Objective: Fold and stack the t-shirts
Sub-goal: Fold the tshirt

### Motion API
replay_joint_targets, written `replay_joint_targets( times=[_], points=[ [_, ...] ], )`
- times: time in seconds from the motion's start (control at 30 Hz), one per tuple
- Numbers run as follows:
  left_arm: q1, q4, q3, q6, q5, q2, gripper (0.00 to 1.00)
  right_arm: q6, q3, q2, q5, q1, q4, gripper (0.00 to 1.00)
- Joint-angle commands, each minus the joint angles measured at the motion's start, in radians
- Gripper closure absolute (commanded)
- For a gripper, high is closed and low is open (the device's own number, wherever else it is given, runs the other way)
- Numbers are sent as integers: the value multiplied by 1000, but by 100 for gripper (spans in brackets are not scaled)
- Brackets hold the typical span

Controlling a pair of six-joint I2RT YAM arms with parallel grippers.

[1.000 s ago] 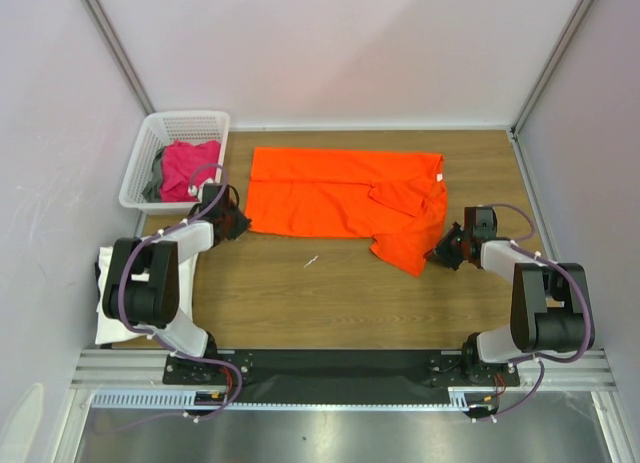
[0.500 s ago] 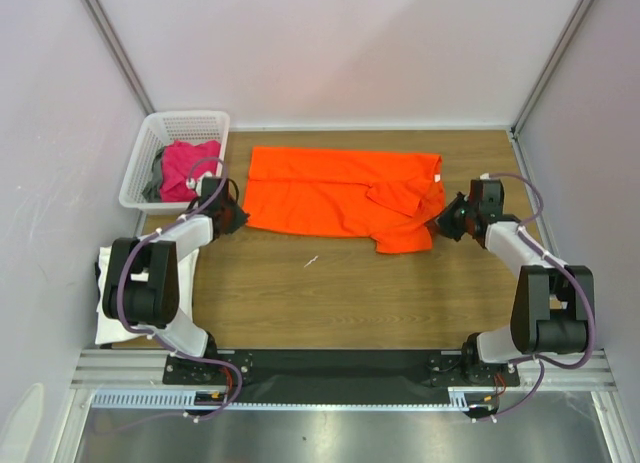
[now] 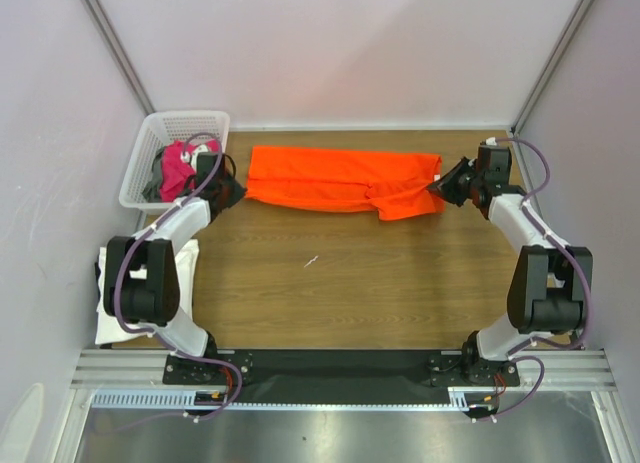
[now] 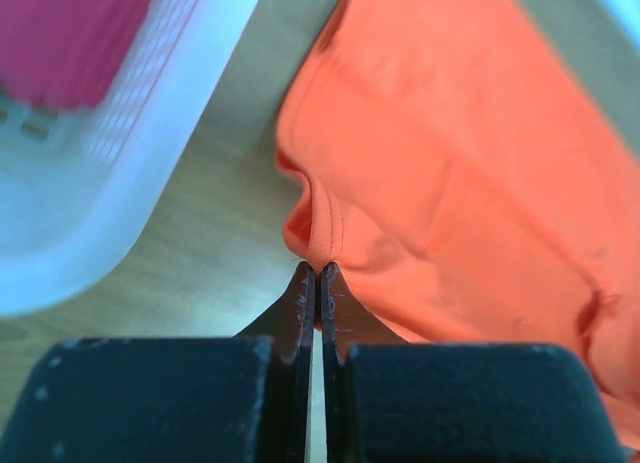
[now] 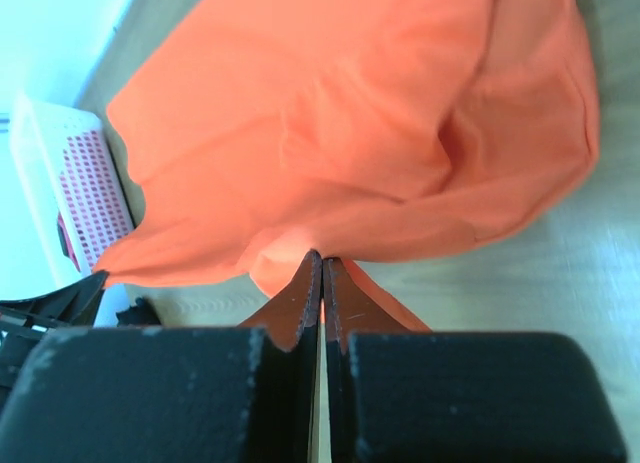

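The bright orange t-shirt (image 3: 335, 180) lies as a narrow folded band across the far part of the table. My left gripper (image 3: 232, 191) is shut on its left edge, and the cloth (image 4: 450, 143) bunches at the closed tips (image 4: 318, 270). My right gripper (image 3: 442, 186) is shut on the shirt's right end, with orange fabric (image 5: 340, 113) draped above its closed tips (image 5: 322, 257). A magenta-pink t-shirt (image 3: 176, 166) with a bit of grey cloth sits in the basket. A white t-shirt (image 3: 105, 318) lies at the table's left edge.
The white lattice basket (image 3: 150, 143) stands at the far left corner, just beside the left gripper; its rim (image 4: 130, 173) fills the left of the left wrist view. Pale walls close in the table on three sides. A small white scrap (image 3: 311, 261) lies mid-table.
Both grippers have moved toward the far side, carrying the shirt's near edge over so the orange shirt is now a narrower band. The right gripper stayed closed on the cloth during this second.
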Motion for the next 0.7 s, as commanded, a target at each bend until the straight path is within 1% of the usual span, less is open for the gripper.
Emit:
replay_joint_targets(
  times=[0.0, 0.03, 0.3, 0.57, 0.67],
  points=[
    [7, -1, 100, 23, -25, 45, 100, -24, 91, 65, -23, -14, 35, 100],
    [7, -4, 117, 27, -22, 79, 100, -33, 108, 85, -29, -15, 34, 100],
    [5, 2, 255, 21, -31, 194, 100, -49, 262, 257, -61, -24, 69, 100],
    [5, -30, 395, 24, -44, 306, 100, -56, 375, 360, -67, -25, 87, 100],
    [5, -39, 424, 26, -47, 346, 100, -58, 407, 402, -70, -27, 86, 100]
  ],
)
